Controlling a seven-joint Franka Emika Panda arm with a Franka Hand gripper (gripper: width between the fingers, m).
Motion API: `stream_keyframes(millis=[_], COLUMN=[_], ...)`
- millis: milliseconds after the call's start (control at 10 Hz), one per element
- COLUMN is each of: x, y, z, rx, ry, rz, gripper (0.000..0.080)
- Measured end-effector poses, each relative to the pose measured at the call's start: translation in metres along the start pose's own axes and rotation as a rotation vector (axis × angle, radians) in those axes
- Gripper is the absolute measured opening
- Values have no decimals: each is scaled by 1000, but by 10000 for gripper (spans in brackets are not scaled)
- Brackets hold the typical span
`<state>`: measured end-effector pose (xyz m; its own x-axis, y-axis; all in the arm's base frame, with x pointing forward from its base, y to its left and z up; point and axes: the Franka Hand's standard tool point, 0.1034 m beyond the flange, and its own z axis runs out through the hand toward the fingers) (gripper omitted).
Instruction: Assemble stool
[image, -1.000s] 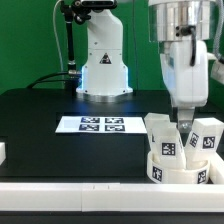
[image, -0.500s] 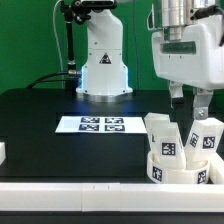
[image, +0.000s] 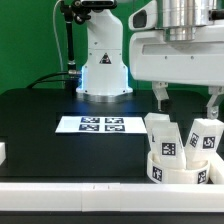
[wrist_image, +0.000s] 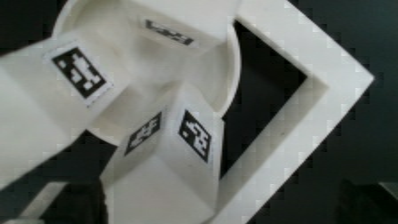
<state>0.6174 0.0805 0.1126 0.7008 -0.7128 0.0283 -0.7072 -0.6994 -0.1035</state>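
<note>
1. The stool (image: 180, 150) sits on the black bench (image: 50, 115) at the exterior view's lower right, close to the front edge; its far right side is cut off by the frame.
2. Its round seat (image: 172, 170) lies flat at the bottom, a white ring with a black-and-white tag on its outer wall.
3. Three block legs rise from it: one leg (image: 162, 135) toward the exterior view's left, tilted slightly, and another leg (image: 206, 136) at the right edge, each bearing tags. The third stands behind the left leg.
4. In the wrist view the stool (wrist_image: 160, 110) fills the picture at a slant, tagged faces visible, but the parts overlap and their joints are hard to read.
5. The fingers (image: 187, 100) hang above the stool, spread wide and released, holding nothing; one finger (image: 161, 96) is above the left leg, the other near the right edge.
6. The marker board (image: 97, 125) lies flat on the bench, left of the stool and apart from it.
7. A white rail (image: 70, 188) runs along the bench's front edge; the arm's white base (image: 103, 65) stands behind.
</note>
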Motion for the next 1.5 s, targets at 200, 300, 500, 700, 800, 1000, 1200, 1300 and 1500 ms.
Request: stream_keyframes(millis=[200,300,500,700,800,1000,1200,1300,1500], x=[2,2,3,7,10,11,14,16,19], y=[0,1,2,6,8,9,8,10,13], z=[0,0,0,1,2,5,7,7,7], rx=[1,1,-2,-9,-11,-31,-55,-65,-80], ry=[4,4,5,1,-4,-25,-45,-45,-48], rz=[-129,-173,-321,-528,-627,-876,-1017,-1082,-1224], gripper=[649,649,649,649,649,649,649,649,649])
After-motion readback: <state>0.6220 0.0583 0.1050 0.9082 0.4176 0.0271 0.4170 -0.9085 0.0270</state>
